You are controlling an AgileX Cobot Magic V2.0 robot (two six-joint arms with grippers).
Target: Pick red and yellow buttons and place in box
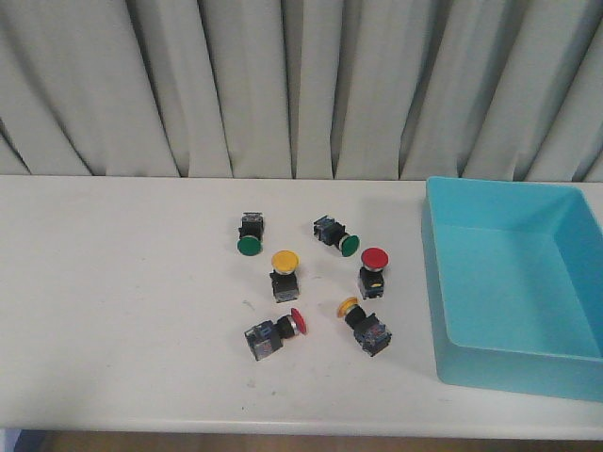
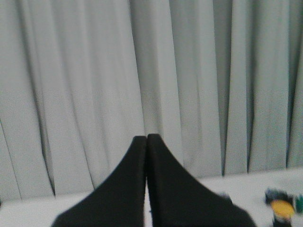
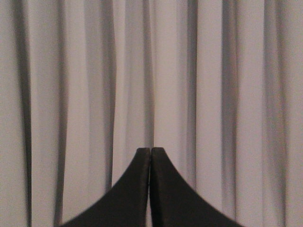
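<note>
1. Grey pleated curtain (image 1: 283, 85) backs a white table (image 1: 113, 301); no arm shows in the front view.
2. Progress: nothing done yet by my reading. The box (image 1: 513, 363), at 3 o'clock of the cluster, shows only bare turquoise floor. Four target buttons remain on the table.
3. Yellow button, centre (image 1: 285, 272): upright, cap up, long axis vertical.
4. Red button, upright (image 1: 372, 271): at 3 o'clock of the centre yellow, nearest the box, cap up.
5. Red button, lying (image 1: 273, 335): at 6 o'clock of the cluster, on its side, axis roughly 8–2 o'clock, cap toward 2.
6. Yellow button, lying (image 1: 365, 325): tipped over, axis 11–5 o'clock, cap toward 11.
7. Green button, left (image 1: 250, 234) and green button, right (image 1: 337, 235) sit at 12 o'clock; not targets.
8. Left gripper (image 2: 147, 142): fingertips pressed together, clenched on nothing, facing the curtain; a yellow cap shows low in its view.
9. Right gripper (image 3: 150, 153): likewise clenched, empty, facing curtain only.
</note>
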